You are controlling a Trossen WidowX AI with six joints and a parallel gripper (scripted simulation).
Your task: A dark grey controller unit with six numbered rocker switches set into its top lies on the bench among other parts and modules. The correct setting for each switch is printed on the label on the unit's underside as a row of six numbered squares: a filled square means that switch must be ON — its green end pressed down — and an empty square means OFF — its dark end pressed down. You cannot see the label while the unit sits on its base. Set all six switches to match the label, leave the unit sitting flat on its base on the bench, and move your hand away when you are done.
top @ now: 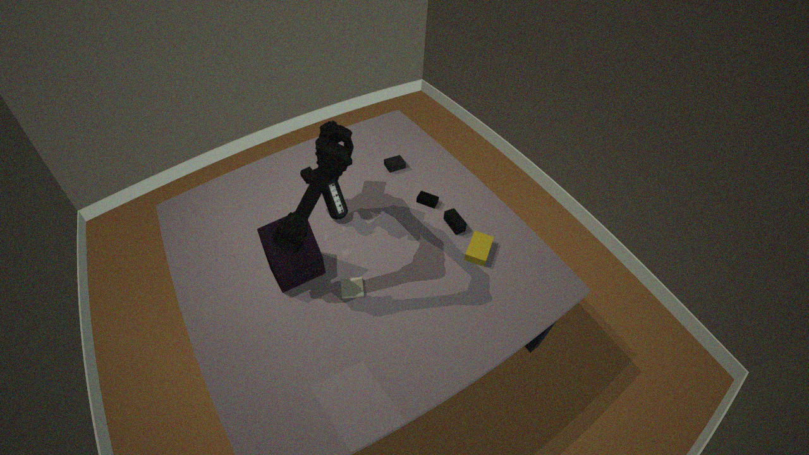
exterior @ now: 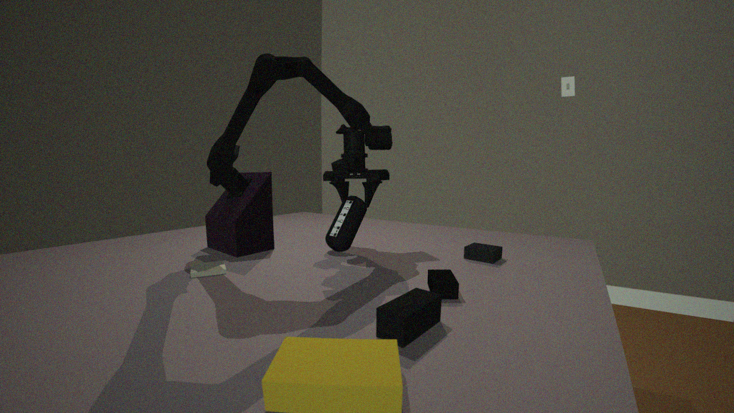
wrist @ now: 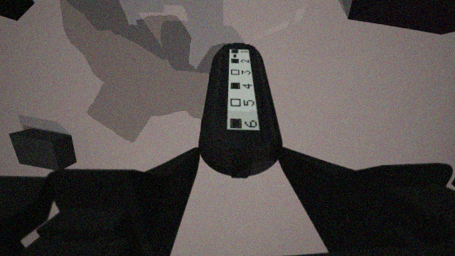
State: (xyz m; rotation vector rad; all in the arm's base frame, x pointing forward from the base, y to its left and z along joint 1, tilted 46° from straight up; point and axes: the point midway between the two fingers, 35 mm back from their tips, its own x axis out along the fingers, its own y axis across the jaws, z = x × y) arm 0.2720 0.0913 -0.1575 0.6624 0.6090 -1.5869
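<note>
My gripper [exterior: 356,197] [wrist: 239,151] is clamped on the controller unit [top: 337,200] [exterior: 346,223] [wrist: 237,107] by its upper end; unit tilted, right of the dark base block [top: 298,260] [exterior: 251,221] in exterior view. Label [exterior: 341,218] [wrist: 243,89] readable on wrist cam: 1, 2, 4, 6 filled; 3, 5 empty.
</note>
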